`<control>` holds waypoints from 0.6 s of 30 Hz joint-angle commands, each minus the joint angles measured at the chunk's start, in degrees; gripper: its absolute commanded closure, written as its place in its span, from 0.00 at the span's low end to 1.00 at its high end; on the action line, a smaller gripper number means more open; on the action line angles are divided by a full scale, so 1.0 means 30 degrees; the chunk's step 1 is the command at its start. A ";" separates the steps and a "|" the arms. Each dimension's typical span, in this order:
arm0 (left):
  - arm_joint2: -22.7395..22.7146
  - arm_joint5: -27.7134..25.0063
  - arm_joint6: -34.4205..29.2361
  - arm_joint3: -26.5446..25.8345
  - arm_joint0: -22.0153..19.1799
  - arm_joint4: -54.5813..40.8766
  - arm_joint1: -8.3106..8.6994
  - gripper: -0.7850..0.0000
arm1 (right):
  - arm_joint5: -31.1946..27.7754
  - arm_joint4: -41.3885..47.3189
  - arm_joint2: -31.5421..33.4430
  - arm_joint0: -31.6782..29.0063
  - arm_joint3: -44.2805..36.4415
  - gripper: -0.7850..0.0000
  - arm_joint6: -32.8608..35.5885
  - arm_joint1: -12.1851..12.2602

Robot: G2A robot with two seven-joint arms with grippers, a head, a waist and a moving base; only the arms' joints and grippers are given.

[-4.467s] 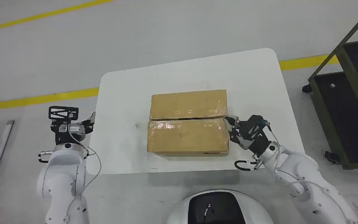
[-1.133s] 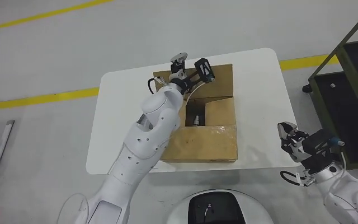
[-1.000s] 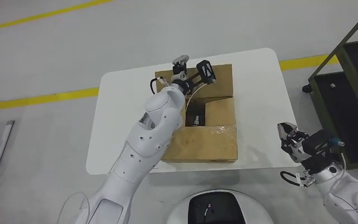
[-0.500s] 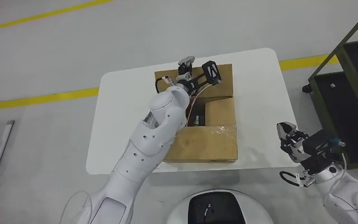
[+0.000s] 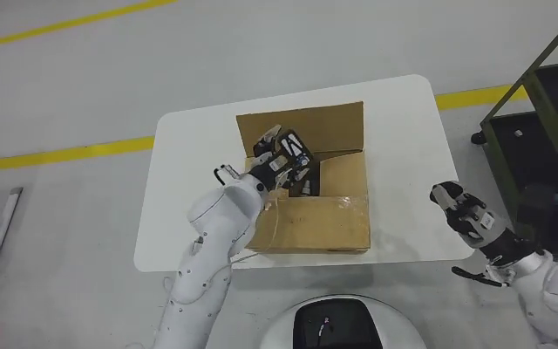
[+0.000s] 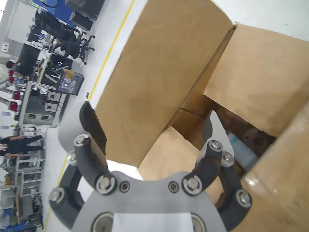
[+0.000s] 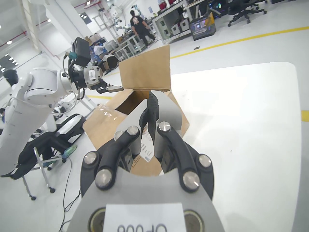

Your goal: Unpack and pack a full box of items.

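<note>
cardboard box (image 5: 349,237) sat in the middle of the white table (image 5: 187,174). its far flap (image 5: 303,129) stood upright, its near flap (image 5: 331,214) lay flat over the opening with tape on it, and a side flap (image 5: 344,170) leaned partly inward. the left gripper (image 5: 283,157) hung above the uncovered part of the box, its fingers spread and holding nothing. the items (image 6: 241,150) lay dim in the gap below, too shadowed to tell apart. the right gripper (image 5: 445,194) sat at the table's right edge, well apart from the box, fingers pressed together and empty.

the main risk looked to be the narrow opening. a descent from there could have caught a finger on the side flap or on the edge of the near flap, and pushed that flap down onto the items. the upright far flap stood just beside the left gripper and might have been knocked back or folded shut by the wrist. nothing held the box down, so a snagged flap could have dragged it across the table. a blind grasp in that shadow might also have closed on two items, or on cardboard.
</note>
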 commanded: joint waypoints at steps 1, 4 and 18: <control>-0.1062 -0.0311 0.0443 -0.1098 0.1453 -0.1356 0.0154 0.00 | -0.1222 -0.0236 -0.0311 0.0346 -0.0096 1.00 0.0932 0.0095; -0.2646 -0.0877 0.0853 -0.2501 0.3229 -0.2019 0.0435 0.00 | -0.2533 -0.0601 -0.0966 0.0560 -0.0204 1.00 0.2109 0.0213; -0.4447 0.0340 0.5532 -0.5016 0.6658 -0.2539 0.0873 0.00 | -0.3425 -0.1221 -0.1492 0.0781 -0.0206 1.00 0.3001 0.0322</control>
